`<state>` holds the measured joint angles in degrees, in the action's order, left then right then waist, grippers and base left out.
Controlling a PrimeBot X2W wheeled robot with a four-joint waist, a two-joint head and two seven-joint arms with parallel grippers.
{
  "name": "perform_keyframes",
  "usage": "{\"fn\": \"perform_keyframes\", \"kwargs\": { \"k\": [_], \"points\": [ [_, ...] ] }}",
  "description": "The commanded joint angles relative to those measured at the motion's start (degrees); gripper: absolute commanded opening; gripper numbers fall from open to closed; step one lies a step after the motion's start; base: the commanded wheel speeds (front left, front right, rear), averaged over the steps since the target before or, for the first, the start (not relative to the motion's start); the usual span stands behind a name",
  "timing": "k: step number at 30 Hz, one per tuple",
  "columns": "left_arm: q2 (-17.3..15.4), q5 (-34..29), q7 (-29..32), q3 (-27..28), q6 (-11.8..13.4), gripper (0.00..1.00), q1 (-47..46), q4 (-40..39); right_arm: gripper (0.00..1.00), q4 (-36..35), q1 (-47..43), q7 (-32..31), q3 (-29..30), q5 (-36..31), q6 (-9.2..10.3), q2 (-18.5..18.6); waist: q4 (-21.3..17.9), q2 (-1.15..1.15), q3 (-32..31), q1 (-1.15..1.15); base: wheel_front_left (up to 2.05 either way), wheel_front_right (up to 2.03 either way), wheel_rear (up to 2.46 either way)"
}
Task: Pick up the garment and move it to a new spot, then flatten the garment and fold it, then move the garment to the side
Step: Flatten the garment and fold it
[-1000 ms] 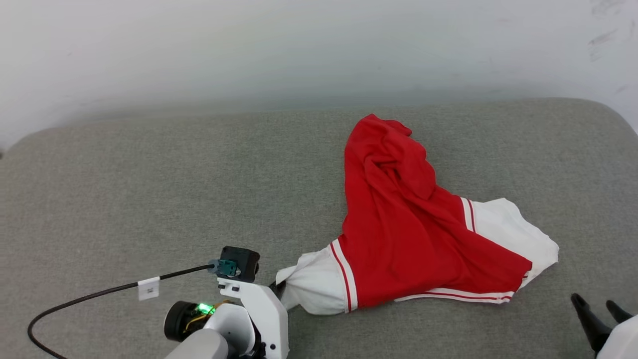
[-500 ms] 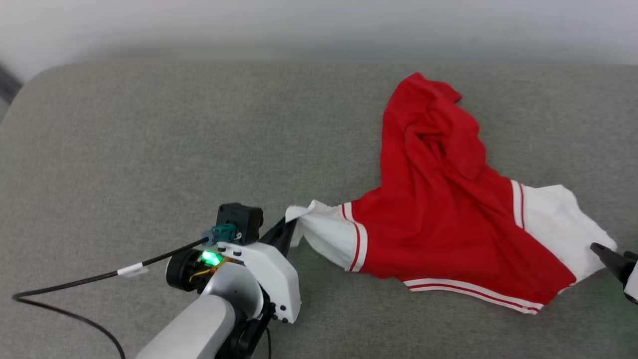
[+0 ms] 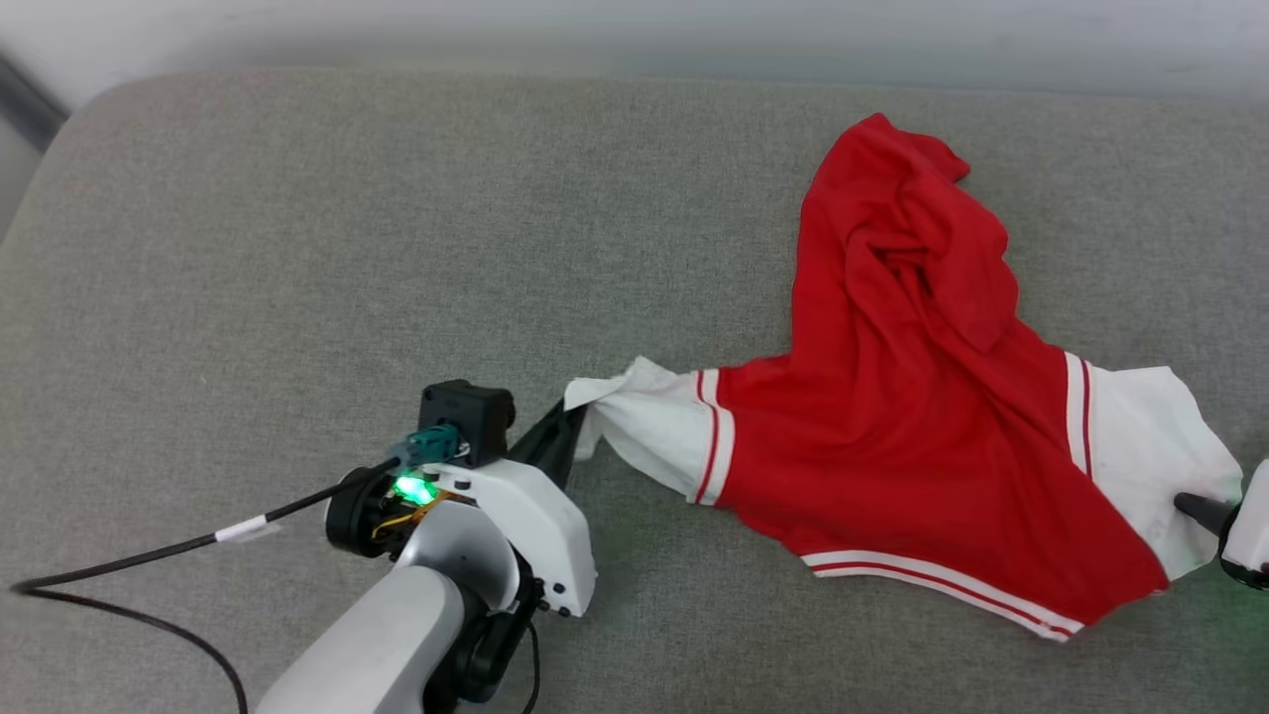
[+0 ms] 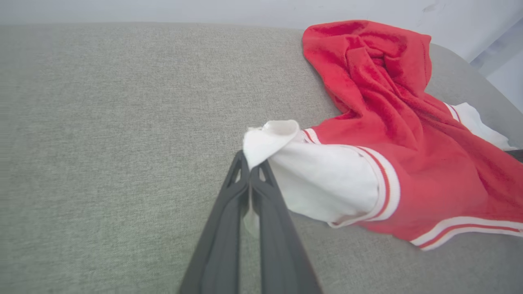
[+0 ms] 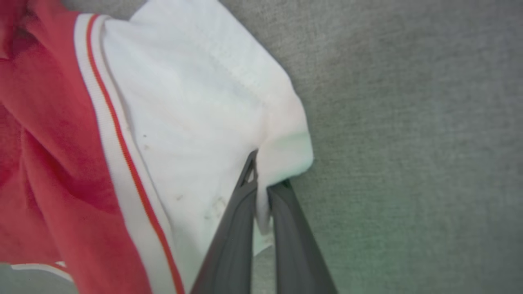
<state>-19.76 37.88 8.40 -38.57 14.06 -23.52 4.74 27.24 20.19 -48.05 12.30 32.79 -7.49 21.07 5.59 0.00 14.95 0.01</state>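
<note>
Lying crumpled toward the right side of the grey cushion (image 3: 397, 248), the garment (image 3: 892, 436) is a red heap. Its body is bunched up toward the far edge and its striped hem trails along the near side. One white sleeve (image 3: 654, 416) stretches out to the left, and the other white sleeve (image 3: 1150, 466) lies at the right.

Your left claw (image 3: 570, 421) is closed tight on the tip of the first sleeve, with a fold of white cloth poking out above its fingertips (image 4: 241, 171). Your right claw (image 3: 1190, 504) is pinched on the corner of the other sleeve, fingers nearly together with cloth between them (image 5: 261, 175).

With both sleeves gripped and the shirt resting on the cushion, you look to be at the pick-up step, with the lift not yet made. The next move likely calls for raising both claws together and keeping them well apart, so the shirt hangs open rather than twisting. Lift high enough for the bunched red body to clear the cushion before carrying it toward the bare part on the left. The right claw's bite looks small, so a quick pull may slip it.
</note>
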Motion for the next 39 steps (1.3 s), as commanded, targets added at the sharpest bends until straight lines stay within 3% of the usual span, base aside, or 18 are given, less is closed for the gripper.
{"fn": "perform_keyframes", "kwargs": {
  "k": [1,9,22,30,39],
  "points": [
    [-0.5,0.4,-0.5,0.6,0.4,0.0,0.8,0.6,0.0,1.7,-1.2,-0.4,-1.7,-0.1,0.0,-1.8,-0.6,0.0,-1.1,-0.01,0.0,0.0,0.0],
    [-1.4,1.9,-1.9,2.6,0.7,0.0,2.2,3.0,0.0,-3.5,0.3,3.5,-5.1,-0.7,0.01,1.0,-3.2,0.0,-6.9,-0.01,0.0,0.0,0.0],
    [-7.1,4.5,-0.9,10.2,1.1,0.0,-5.1,5.1,0.0,-13.4,5.3,3.9,-11.3,-3.7,0.01,3.3,-7.0,0.0,-15.3,-0.01,0.0,0.0,0.0],
    [-6.4,5.4,0.3,11.9,-2.9,0.0,-17.9,11.5,0.0,-9.9,15.8,6.7,-13.8,-4.3,0.01,3.9,-7.2,0.0,-14.4,-0.01,0.0,0.0,0.0],
    [-4.4,5.0,-3.1,14.8,-6.6,0.0,-37.4,22.2,0.0,-3.0,35.2,16.4,-17.6,-7.4,0.03,4.7,-8.7,0.0,-5.3,-0.01,0.0,0.0,0.0]
  ]
}}
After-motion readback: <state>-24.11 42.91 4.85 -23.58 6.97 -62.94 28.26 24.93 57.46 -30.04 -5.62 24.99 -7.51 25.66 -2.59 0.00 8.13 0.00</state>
